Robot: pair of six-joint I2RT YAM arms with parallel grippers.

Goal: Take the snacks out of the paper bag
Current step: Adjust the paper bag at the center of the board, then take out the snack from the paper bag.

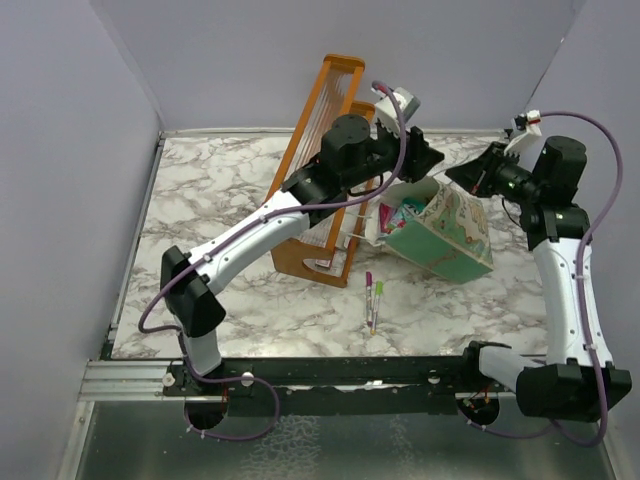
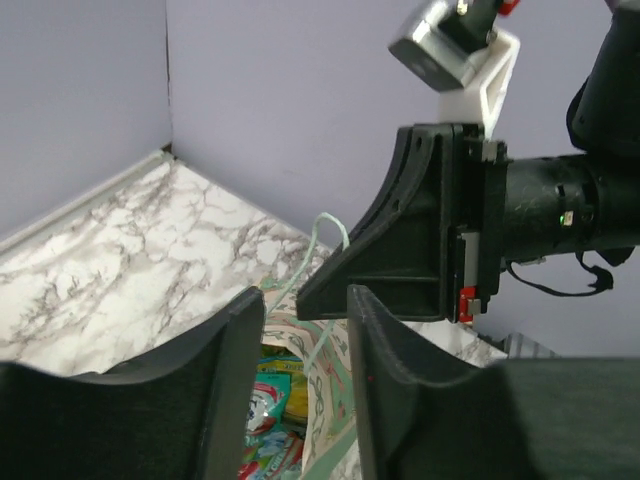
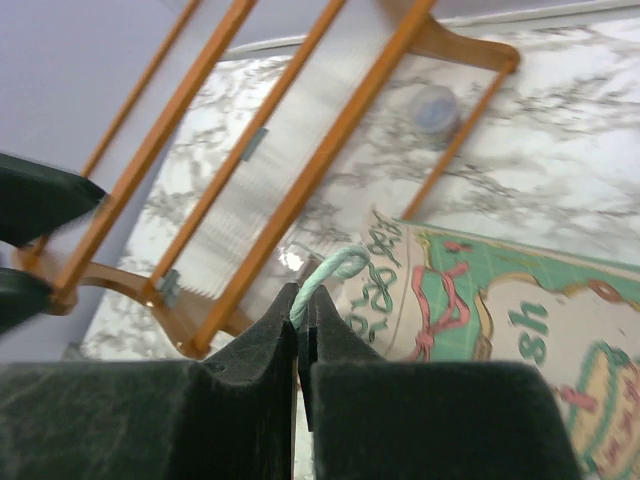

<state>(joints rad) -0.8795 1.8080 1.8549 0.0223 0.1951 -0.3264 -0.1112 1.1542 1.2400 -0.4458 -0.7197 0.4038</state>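
Two marker pens [image 1: 372, 293] lie on the table [image 1: 250, 300], nearer the arm bases than either set of jaws. The right jaws are clenched on the cord handle [image 3: 330, 268] of the paper bag [image 1: 450, 238], apparently to keep it tipped, mouth towards the left jaws. The left jaws stand parted just above that mouth, presumably ready to reach in. The snacks [image 2: 268, 398] lie below them, inside the bag. The orange rack [image 3: 345, 130] stands beyond the right jaws.
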